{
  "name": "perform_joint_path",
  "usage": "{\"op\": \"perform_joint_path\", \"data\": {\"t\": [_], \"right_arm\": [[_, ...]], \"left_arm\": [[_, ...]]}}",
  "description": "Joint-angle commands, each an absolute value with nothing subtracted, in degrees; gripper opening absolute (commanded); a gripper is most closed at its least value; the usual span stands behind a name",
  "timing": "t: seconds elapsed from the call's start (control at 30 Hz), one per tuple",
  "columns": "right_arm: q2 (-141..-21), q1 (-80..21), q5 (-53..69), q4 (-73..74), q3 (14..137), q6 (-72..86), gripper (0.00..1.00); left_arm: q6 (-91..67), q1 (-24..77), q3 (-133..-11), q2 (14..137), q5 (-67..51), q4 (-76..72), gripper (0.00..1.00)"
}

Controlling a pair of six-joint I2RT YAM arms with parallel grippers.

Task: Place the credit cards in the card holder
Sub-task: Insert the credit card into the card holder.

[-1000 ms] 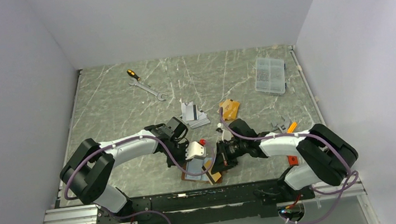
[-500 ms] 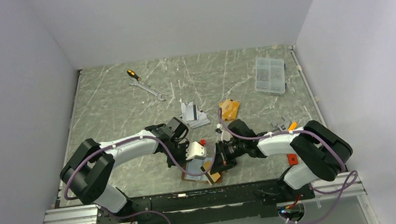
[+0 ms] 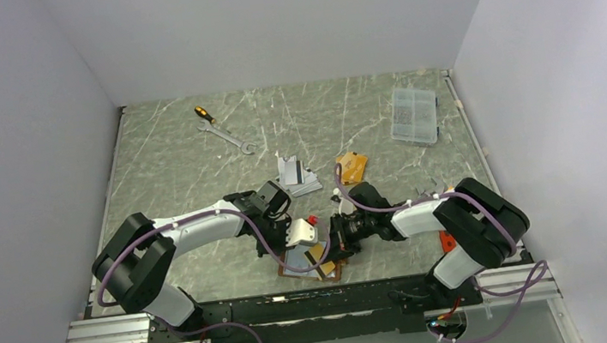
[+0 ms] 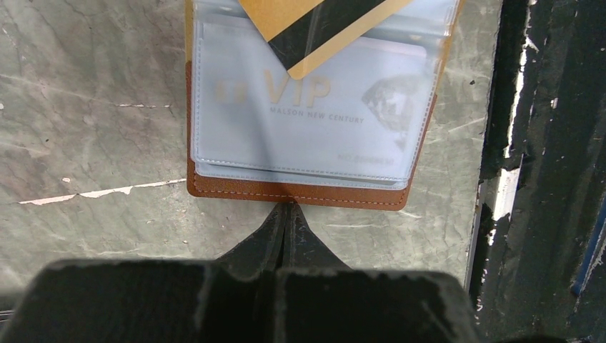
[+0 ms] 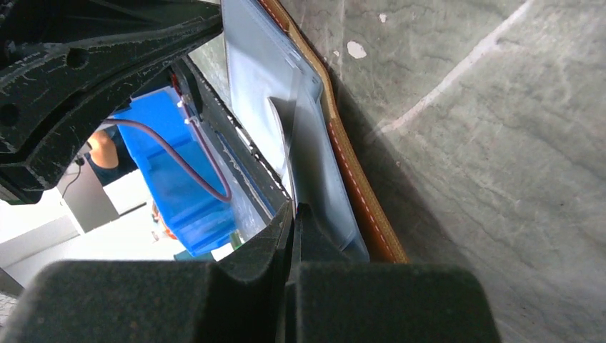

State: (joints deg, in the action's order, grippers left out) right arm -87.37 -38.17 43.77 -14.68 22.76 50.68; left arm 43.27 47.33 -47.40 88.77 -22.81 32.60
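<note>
Pinching a gold credit card (image 4: 321, 28) tilted over the open card holder (image 4: 300, 194) by the table (image 4: 86, 107) edge, the right gripper (image 5: 294, 211) is risking skating it over the clear sleeve (image 4: 314, 121) rather than inside, while the left gripper (image 4: 286, 209), closed empty, is only touching the holder's edge, so it may slide.

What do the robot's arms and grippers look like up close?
The left arm and right arm have white shells between chunky black joints, with thin purple cables looping along them. The left gripper and right gripper each end in two rough black fingers tapering to narrow tips.
</note>
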Motion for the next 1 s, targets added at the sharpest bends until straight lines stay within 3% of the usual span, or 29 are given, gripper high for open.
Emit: {"op": "perform_joint_path", "data": {"t": [0.0,0.33,0.97], "right_arm": [[-87.2,-37.8,41.6,-16.4,22.0,51.6,0.00],[-77.5,-37.5,42.3,-12.8,17.7,51.4,0.00],[-84.7,-37.5,44.7,-22.5,18.2,53.2,0.00]], "left_arm": [[43.4,48.8,-44.5,91.2,-23.0,34.5,0.00],[43.4,48.8,-44.2,91.4,-22.8,34.0,0.00],[43.1,48.8,-45.3,91.5,-22.9,35.1,0.00]]}}
